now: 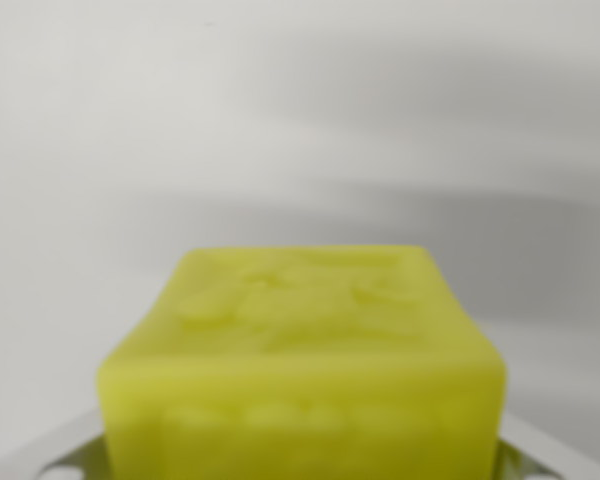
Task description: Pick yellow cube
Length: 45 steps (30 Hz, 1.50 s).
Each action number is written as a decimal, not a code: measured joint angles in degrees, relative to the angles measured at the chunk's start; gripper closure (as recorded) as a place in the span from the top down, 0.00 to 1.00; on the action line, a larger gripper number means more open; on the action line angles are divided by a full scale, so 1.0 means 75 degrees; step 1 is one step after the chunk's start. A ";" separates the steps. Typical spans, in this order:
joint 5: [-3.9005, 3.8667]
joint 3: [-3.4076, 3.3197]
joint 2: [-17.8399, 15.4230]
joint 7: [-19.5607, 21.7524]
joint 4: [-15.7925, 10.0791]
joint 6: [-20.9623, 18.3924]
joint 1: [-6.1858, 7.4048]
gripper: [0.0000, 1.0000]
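Close up, we see the yellow cube [305, 370] filling the wrist view's bottom, blurry, pale surface [300, 120] behind; jaws' state we cannot tell.

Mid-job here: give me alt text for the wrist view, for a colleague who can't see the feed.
A blurry yellow cube fills the lower middle of the frame, very close to the camera, with faint raised shapes on its top face. Pale metal parts of the tool show at both bottom corners beside it. Behind is a plain white surface with soft shadows.

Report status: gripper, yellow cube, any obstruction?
Gripper: only pale finger parts visible at bottom corners, state unclear. Yellow cube fills lower centre, close to camera, between them. Nothing else in view, plain white surface.
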 joint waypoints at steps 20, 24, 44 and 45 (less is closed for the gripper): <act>-0.0012 0.0000 -0.0819 0.0008 0.0073 -0.0898 -0.0002 0.00; -0.0013 0.0000 -0.0972 0.0009 0.0100 -0.1077 -0.0002 0.00; -0.0019 0.0000 -0.1671 0.0014 0.0285 -0.1963 -0.0002 0.00; -0.0019 0.0000 -0.1703 0.0014 0.0296 -0.2006 -0.0002 0.00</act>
